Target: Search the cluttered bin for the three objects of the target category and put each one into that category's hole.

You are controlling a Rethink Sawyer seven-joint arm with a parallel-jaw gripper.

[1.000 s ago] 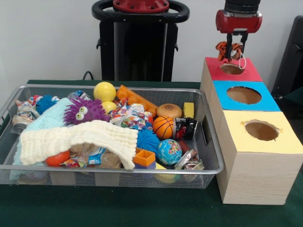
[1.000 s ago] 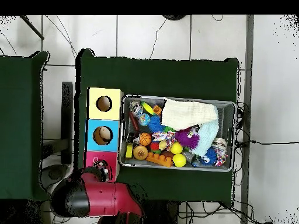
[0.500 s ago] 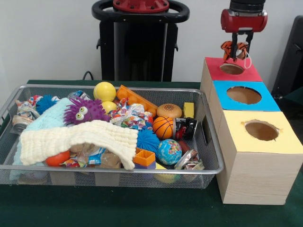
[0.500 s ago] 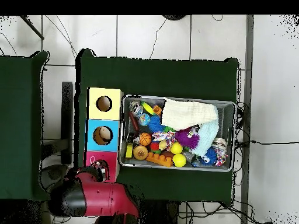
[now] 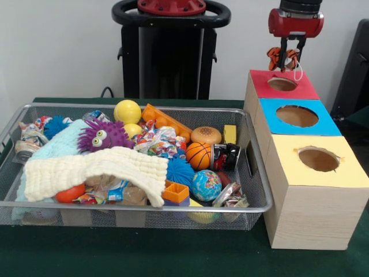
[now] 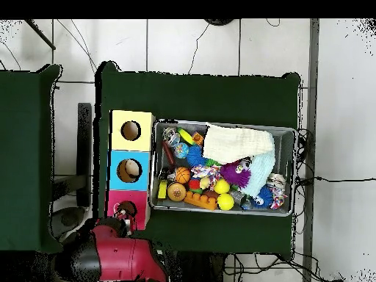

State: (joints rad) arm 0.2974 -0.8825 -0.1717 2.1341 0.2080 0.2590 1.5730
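Gripper (image 5: 286, 56) clamped on a small orange striped toy (image 5: 283, 56), above the red box's hole (image 5: 282, 84).

Front view shows the toy clear of the hole, a white loop dangling from it. Overhead view hides the grip under the red arm (image 6: 117, 258); it shows the hole (image 6: 127, 208) and the wire bin (image 6: 222, 126) beside the boxes.
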